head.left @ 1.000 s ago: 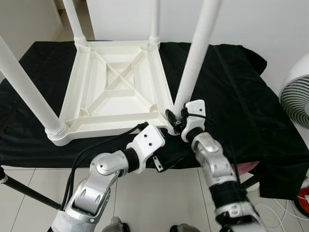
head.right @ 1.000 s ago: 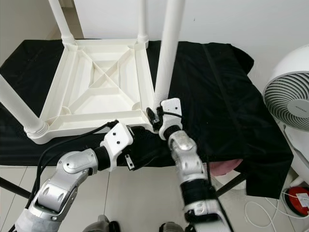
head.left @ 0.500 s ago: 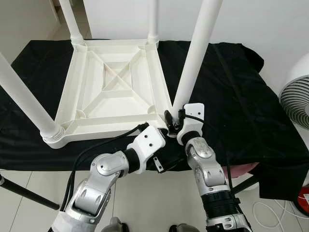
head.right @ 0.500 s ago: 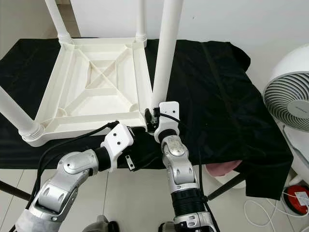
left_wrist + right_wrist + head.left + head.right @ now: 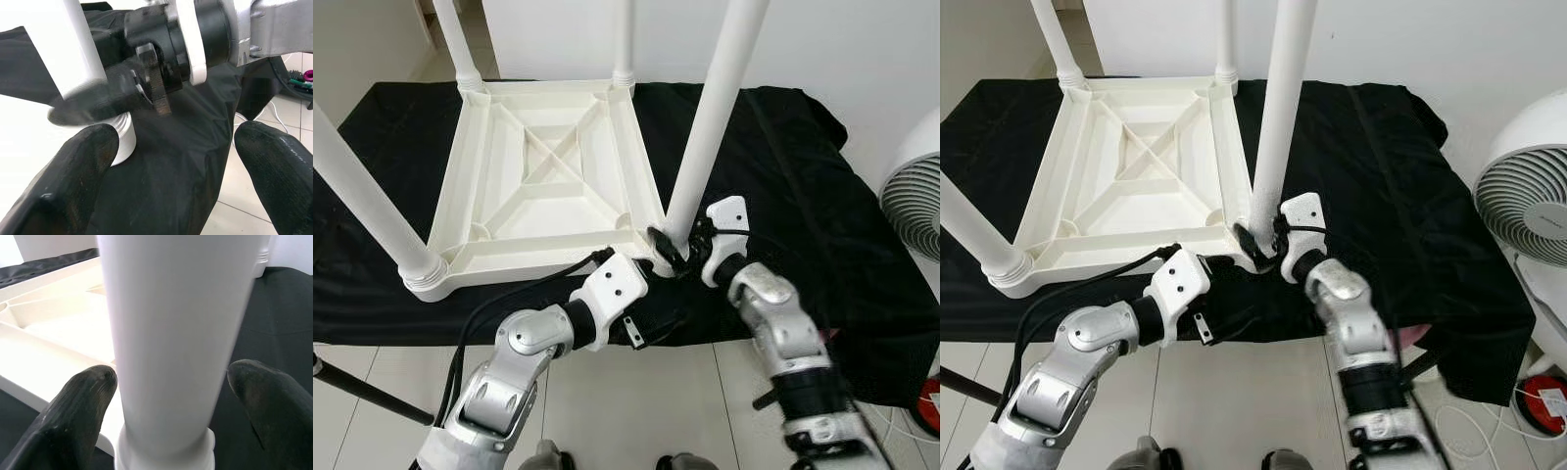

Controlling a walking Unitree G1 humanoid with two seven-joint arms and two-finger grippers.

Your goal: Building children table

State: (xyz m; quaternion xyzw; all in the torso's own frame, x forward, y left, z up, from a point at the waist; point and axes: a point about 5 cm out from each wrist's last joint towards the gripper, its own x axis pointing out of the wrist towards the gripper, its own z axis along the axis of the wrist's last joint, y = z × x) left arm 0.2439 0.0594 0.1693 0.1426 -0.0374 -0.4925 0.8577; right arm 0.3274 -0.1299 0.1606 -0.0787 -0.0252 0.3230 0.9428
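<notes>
A white plastic table (image 5: 548,176) lies upside down on a bench draped in black cloth (image 5: 783,186), its round legs cut off above. The right claw (image 5: 677,247) is spread around the near right leg (image 5: 705,127) just above its socket. The left claw (image 5: 171,161), also spread, hovers beside that corner, partly hidden.

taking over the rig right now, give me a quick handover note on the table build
Right gripper: open, fingers either side of the near right leg at its base, not clamped.
Left gripper: open, just under that same corner, holding nothing.
Table: upside down on the black cloth, four legs standing in the corner sockets.
Done: all legs in place.
Left: probably tighten the near right leg; I cannot tell how firmly any leg is seated. Then turn the table upright.
</notes>
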